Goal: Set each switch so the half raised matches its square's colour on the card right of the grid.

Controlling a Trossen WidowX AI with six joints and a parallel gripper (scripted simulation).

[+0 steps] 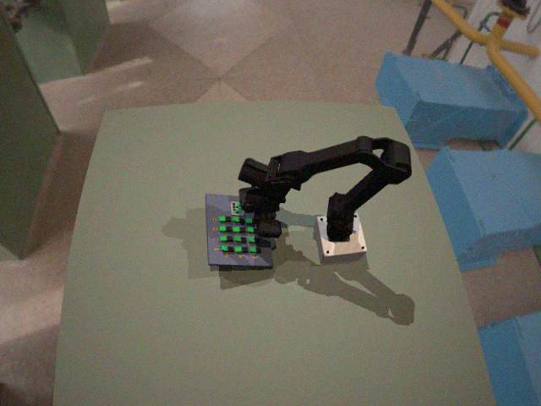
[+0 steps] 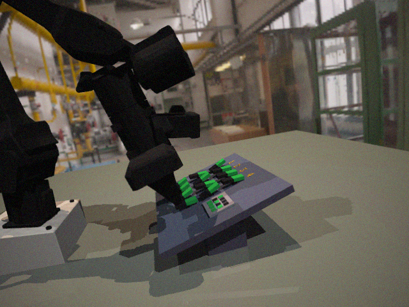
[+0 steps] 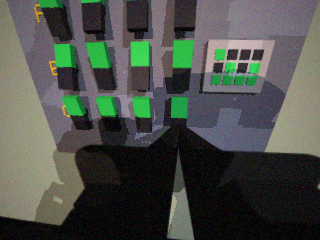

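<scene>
Wrist view: looks down past the gripper onto the sloped switch panel [image 3: 150, 60], which is read here from left to right.
Panel: a blue-grey slab holding a grid of rocker switches [image 3: 122, 70], each one half green and half dark grey, with orange letters along the left edge.
Nearest row, left three switches: green halves are showing, dark halves toward the arm.
Nearest row, rightmost switch [image 3: 179, 107]: its green half is visible; its near dark half is hidden under the fingertips.
Gripper [image 3: 178, 131]: the fingers are pressed together with nothing between them, forming one dark wedge whose tip sits on the near end of that rightmost switch.
Card [image 3: 238, 66]: a pale square set into the panel, just right of the grid; it holds small squares, green all along the nearest row, green and dark grey mixed in the other rows.
Exterior view: the closed tip [image 2: 176, 199] meets the panel at the near corner of the grid, beside the card [image 2: 218, 201].
Table [image 2: 330, 204]: a grey-green surface carrying the raised panel and the arm's base [image 2: 31, 231].
</scene>
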